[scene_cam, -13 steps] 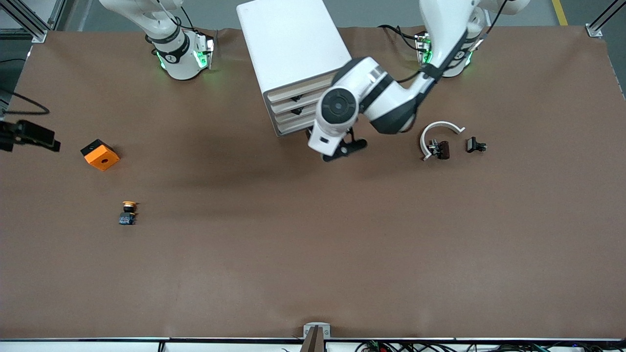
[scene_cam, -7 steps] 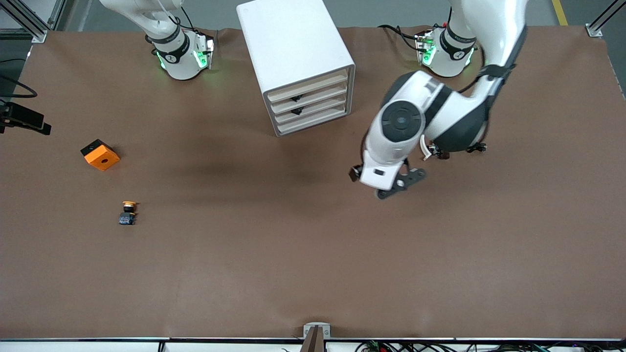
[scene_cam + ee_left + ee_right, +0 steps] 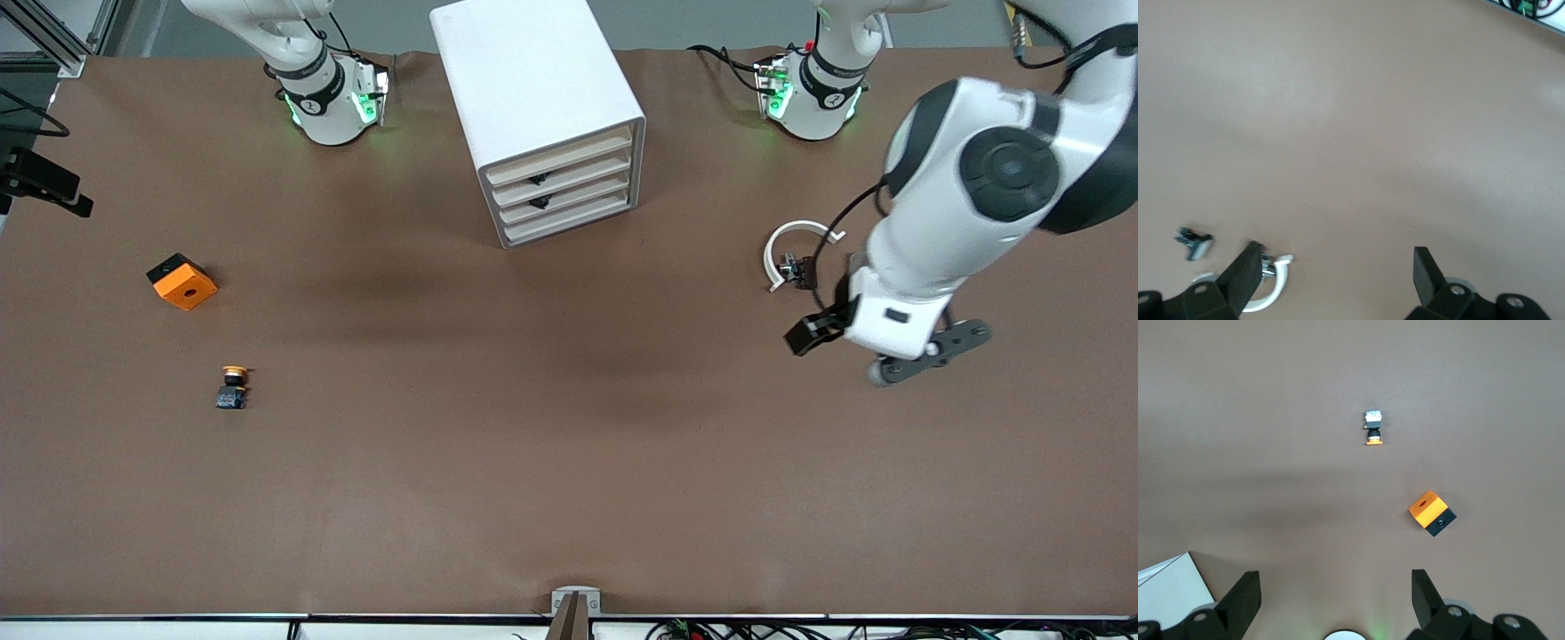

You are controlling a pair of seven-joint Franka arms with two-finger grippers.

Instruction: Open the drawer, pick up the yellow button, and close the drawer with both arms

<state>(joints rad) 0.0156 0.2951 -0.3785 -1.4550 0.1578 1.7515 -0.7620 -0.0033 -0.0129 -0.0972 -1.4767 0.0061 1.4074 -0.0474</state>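
Observation:
The button [image 3: 233, 388] lies on the brown table toward the right arm's end, nearer the front camera than the orange block [image 3: 182, 281]. It also shows in the right wrist view [image 3: 1373, 428], with the block [image 3: 1431, 512] beside it. The white drawer cabinet [image 3: 533, 98] stands between the arm bases, all its drawers shut. My left gripper [image 3: 932, 353] is open and empty over bare table toward the left arm's end; its open jaws show in the left wrist view [image 3: 1338, 263]. My right gripper [image 3: 1335, 587] is open and empty, high above the table.
A white curved clip with a small dark part [image 3: 789, 253] lies beside the left gripper and shows in the left wrist view [image 3: 1268, 293]. A small black part [image 3: 1195, 241] lies close to it. The right arm's base [image 3: 329, 98] is beside the cabinet.
My left arm has swung away from the front of the cabinet toward the left arm's end of the table. The drawers stay shut. The button and the block have not moved.

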